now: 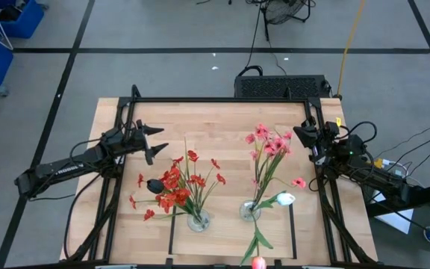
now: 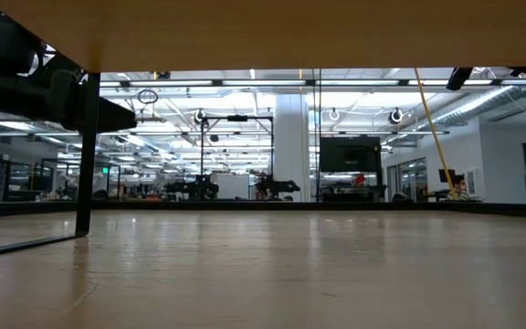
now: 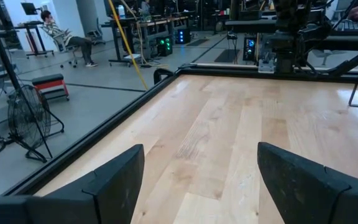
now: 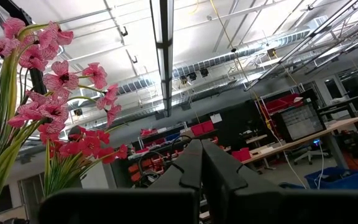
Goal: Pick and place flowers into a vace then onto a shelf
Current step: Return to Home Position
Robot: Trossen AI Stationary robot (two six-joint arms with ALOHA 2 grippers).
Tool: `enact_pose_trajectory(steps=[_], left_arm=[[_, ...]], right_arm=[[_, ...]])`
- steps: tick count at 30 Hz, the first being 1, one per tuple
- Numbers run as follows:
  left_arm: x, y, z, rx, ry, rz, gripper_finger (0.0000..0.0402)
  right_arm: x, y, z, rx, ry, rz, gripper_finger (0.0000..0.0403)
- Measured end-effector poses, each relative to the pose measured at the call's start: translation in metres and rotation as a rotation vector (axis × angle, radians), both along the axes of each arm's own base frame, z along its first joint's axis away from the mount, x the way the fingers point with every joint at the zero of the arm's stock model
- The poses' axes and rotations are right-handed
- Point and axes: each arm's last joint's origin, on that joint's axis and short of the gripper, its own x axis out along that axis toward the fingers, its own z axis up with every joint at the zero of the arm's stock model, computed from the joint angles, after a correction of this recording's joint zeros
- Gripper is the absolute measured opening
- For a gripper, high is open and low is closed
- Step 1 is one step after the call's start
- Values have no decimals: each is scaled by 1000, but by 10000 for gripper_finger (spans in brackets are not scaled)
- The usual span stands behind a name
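L hand (image 1: 155, 142) open, empty; red flowers (image 1: 176, 181) near, ahead of its tips. R hand (image 1: 302, 134) closed, empty; pink flowers (image 1: 269, 144) just ahead.

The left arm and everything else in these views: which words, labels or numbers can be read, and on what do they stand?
White lettering on the left arm: too small to read.
No other text can be read in any view.
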Motion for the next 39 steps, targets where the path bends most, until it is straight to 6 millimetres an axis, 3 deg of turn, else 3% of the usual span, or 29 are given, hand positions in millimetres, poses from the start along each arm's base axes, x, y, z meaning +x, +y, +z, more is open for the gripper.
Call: enact_pose_trajectory(steps=[8, 39], left_arm=[[0, 0, 0, 0, 0, 0, 328], [0, 0, 0, 0, 0, 0, 316]], right_arm=[[0, 0, 0, 0, 0, 0, 0], [0, 0, 0, 0, 0, 0, 0]])
